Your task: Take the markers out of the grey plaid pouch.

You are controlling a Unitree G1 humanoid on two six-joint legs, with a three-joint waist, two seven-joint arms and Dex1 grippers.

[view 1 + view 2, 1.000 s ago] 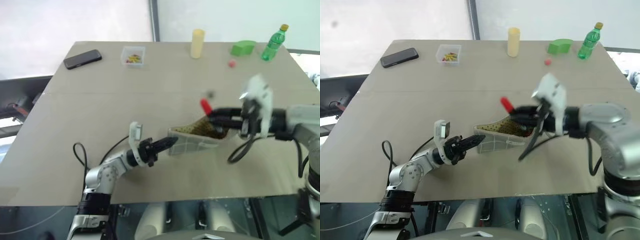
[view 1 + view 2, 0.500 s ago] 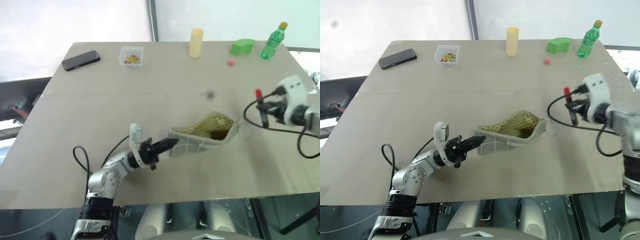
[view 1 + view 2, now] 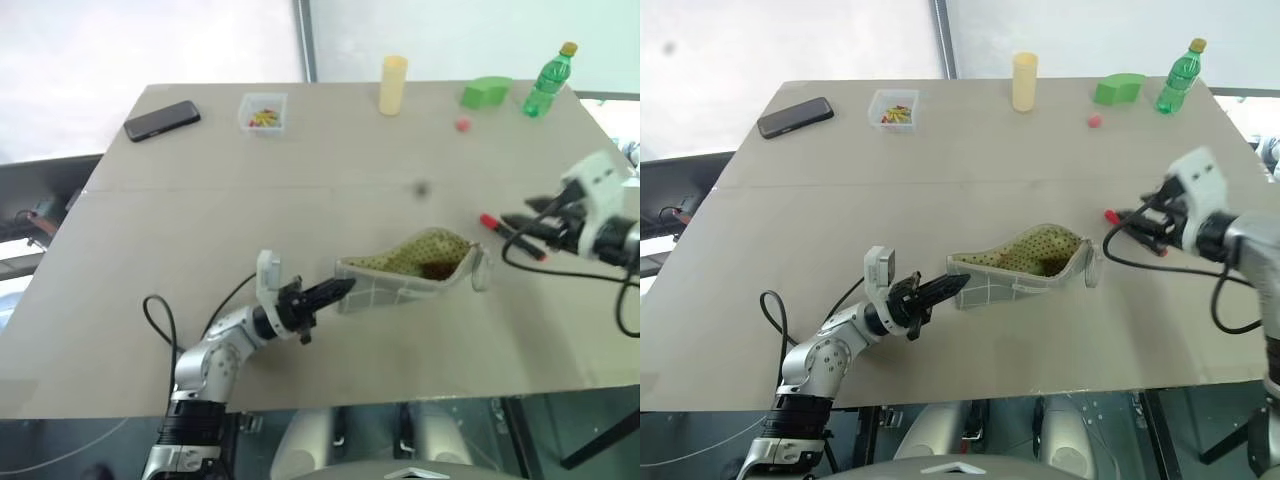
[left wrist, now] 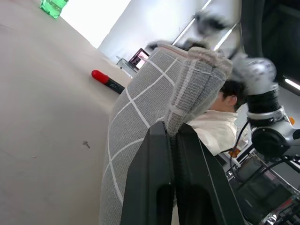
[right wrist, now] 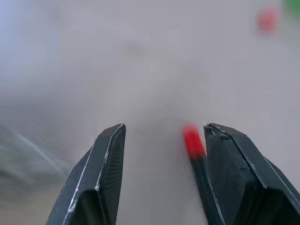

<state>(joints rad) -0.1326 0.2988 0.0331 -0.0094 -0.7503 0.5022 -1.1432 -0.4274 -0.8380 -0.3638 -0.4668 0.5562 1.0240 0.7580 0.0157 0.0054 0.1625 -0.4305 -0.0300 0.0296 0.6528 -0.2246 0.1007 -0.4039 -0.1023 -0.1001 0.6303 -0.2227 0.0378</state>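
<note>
The grey plaid pouch (image 4: 140, 122) is coarse woven cloth; the table (image 3: 250, 200) looks smooth and matt.

Left arm (image 3: 215, 350): silver-grey rounded metal housings, black ribbed collar near its base, black wrist section. White boxy camera block (image 3: 268, 270) on the wrist. Thin black cable (image 3: 160, 310) loops out from the forearm and back in. Left gripper (image 3: 335, 290): two slim black tapered fingers, matte, each with a recessed slot along its length in the wrist view. Right arm (image 3: 1250, 240): same silver-grey shell, black wrist band, white camera block (image 3: 1196, 175) on top, black cable (image 3: 1140, 262) drooping in a loop below. Right gripper (image 5: 159, 173): black wedge-shaped fingers (image 5: 105, 173) with bevelled edges.
</note>
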